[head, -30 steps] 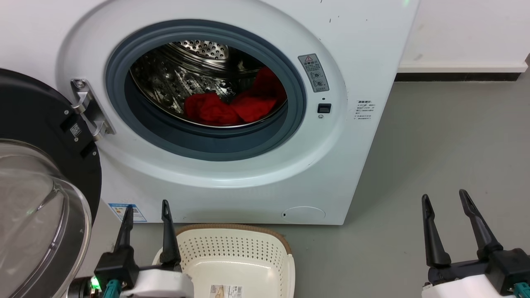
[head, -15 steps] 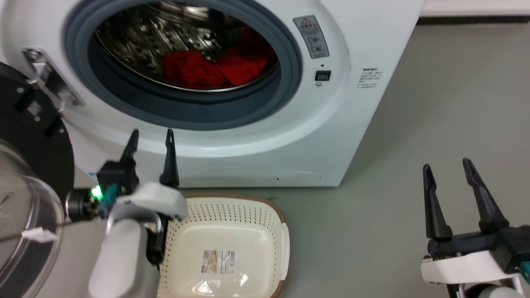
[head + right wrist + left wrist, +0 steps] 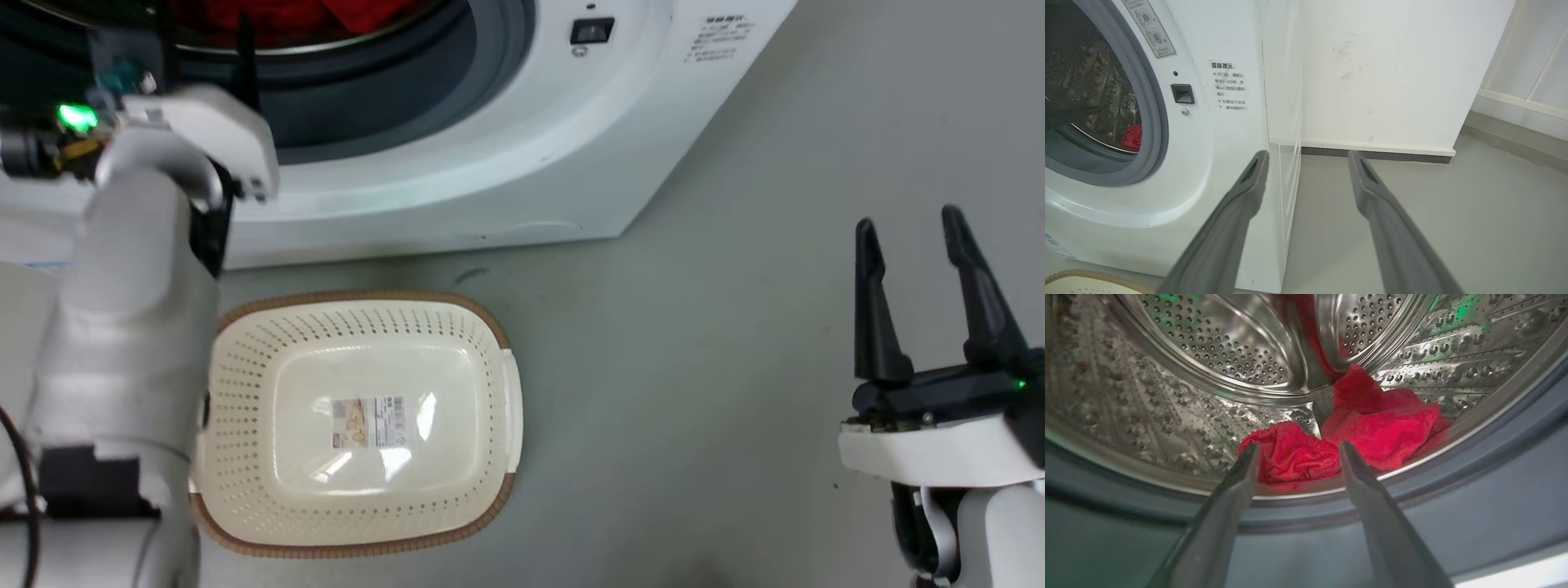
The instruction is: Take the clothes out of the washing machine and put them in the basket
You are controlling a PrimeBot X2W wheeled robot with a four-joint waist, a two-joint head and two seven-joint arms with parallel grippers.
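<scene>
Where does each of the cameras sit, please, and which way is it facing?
Head view: on the head, looking down at the basket and the washing machine front; shows the left forearm and open right gripper.
Left wrist view: on the left wrist, looking into the drum at the clothes; shows the open left gripper.
Right wrist view: on the right wrist, facing the machine's front corner, wall and floor; shows its own fingers.
Shared: both wrist views catch the red clothes.

My left forearm (image 3: 131, 327) is a pale grey shell, right gripper (image 3: 908, 220) has two long black tapered fingers (image 3: 878, 327), green light (image 3: 75, 116) on my left wrist (image 3: 204, 135), teal plug (image 3: 114, 77) beside it, I think.
</scene>
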